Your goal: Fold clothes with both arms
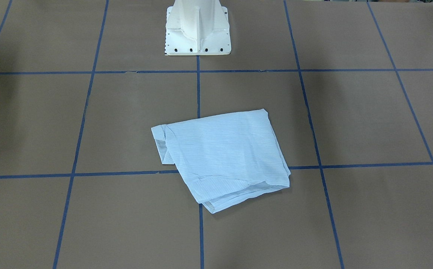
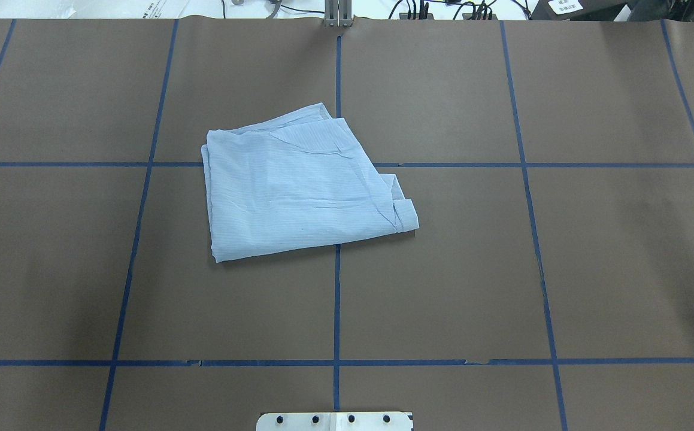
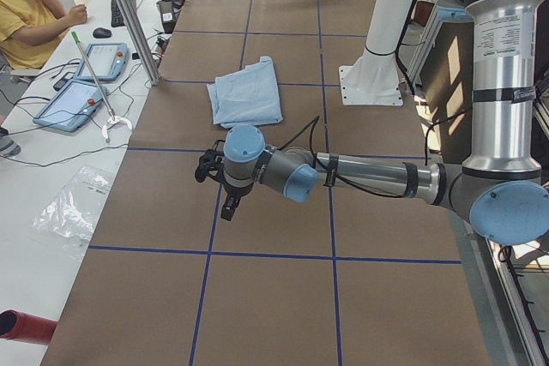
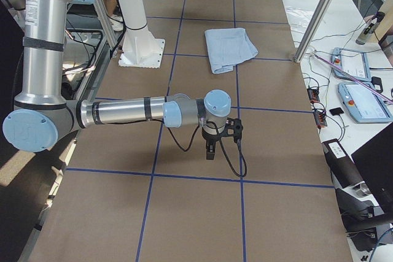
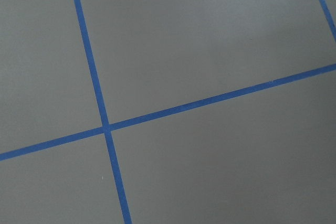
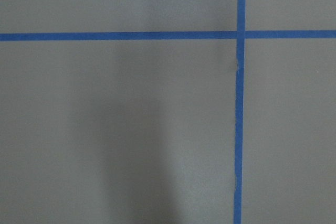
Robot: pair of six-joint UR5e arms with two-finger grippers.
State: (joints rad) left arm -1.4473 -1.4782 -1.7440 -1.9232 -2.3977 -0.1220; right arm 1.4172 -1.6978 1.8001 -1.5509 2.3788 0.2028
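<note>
My L arm (image 3: pixel 369 176) is out at the left end of the table (image 2: pixel 53 269), stretched low and long. My L gripper (image 3: pixel 230 203) is at its tip and points down at the brown top. It's well apart from the shirt. I only see it small from the side, plus a black bit at the edge of the front cam, so I can't tell if my jaws there are open or closed. My L wrist cam shows just brown table w/ three strips of blue tape (image 5: pixel 107 128), two of which cross.

In the mid lies the shirt (image 2: pixel 299 185). It's light blue w/ thin stripes, folded into a flat packet w/ about four sides. It sits on the far part of the table, out in front of my white base (image 2: pixel 335 421), mostly left of the mid tape line. It lies on top of the spot where two tape lines cross. One small folded bit sticks out at its right near corner. Nothing touches it.

My R arm (image 4: pixel 123 111) is out at the right end, low and long too. My R gripper (image 4: pixel 210 150) points down, far from the shirt. I see it only from the side, so I can't tell if those jaws are open or closed. My R wrist cam shows brown table and crossed tape too.
</note>
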